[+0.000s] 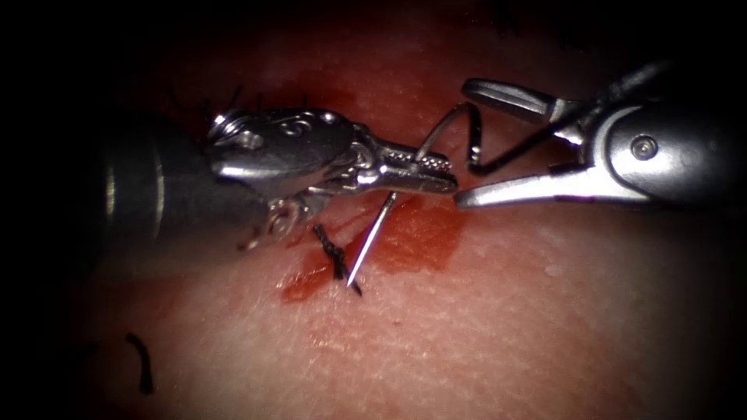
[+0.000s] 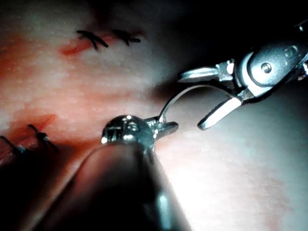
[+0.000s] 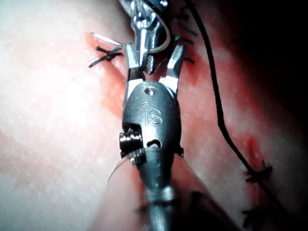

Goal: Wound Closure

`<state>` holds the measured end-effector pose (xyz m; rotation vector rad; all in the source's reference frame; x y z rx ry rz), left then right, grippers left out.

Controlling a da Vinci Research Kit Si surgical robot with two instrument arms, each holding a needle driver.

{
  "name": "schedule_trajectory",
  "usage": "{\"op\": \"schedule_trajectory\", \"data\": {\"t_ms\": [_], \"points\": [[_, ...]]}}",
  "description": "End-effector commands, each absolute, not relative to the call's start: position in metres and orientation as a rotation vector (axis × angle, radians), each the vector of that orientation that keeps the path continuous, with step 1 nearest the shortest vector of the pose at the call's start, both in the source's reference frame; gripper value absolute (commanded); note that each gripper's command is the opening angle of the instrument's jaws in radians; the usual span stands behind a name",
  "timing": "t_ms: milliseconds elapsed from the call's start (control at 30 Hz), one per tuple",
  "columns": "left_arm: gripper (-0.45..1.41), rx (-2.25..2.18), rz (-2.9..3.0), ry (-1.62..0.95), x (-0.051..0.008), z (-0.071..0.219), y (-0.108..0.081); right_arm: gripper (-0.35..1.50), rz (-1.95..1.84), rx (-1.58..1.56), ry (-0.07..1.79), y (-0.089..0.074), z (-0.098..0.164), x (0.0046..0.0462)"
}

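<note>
Surgical practice bench, stitched tissue [image 1: 482, 327] smeared with red fluid [image 1: 416, 237], under endoscope light

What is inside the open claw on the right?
Between the jaws of the right claw, which stand wide open, sits the curved back part of the needle with dark thread running from it. The left claw holds the needle mid-curve. Its tip reaches a knot on the tissue.

On the tissue [image 1: 467, 342], red fluid [image 1: 424, 233] is pooling near the middle, a tied stitch [image 1: 333, 250] is sitting at the pool's left edge, and a cut thread end [image 1: 142, 364] is lying toward the lower-left corner.
</note>
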<state>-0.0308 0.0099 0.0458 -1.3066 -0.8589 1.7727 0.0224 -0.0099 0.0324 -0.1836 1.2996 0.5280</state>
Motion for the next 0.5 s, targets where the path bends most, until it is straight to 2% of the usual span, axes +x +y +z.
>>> {"op": "schedule_trajectory", "data": {"t_ms": [33,133,500], "points": [[-0.45,-1.319,1.756,-0.869,-0.0315,0.0464,0.0097,1.14,0.558,-0.193,1.318,-0.0101,0.0332,0.0232],[-0.45,-1.359,1.692,-0.882,-0.0317,0.0463,0.0094,1.03,0.631,-0.200,1.326,-0.0098,0.0333,0.0231],[-0.45,-1.420,1.633,-0.901,-0.0323,0.0461,0.0084,0.99,0.669,-0.195,1.316,-0.0091,0.0338,0.0243]]}}
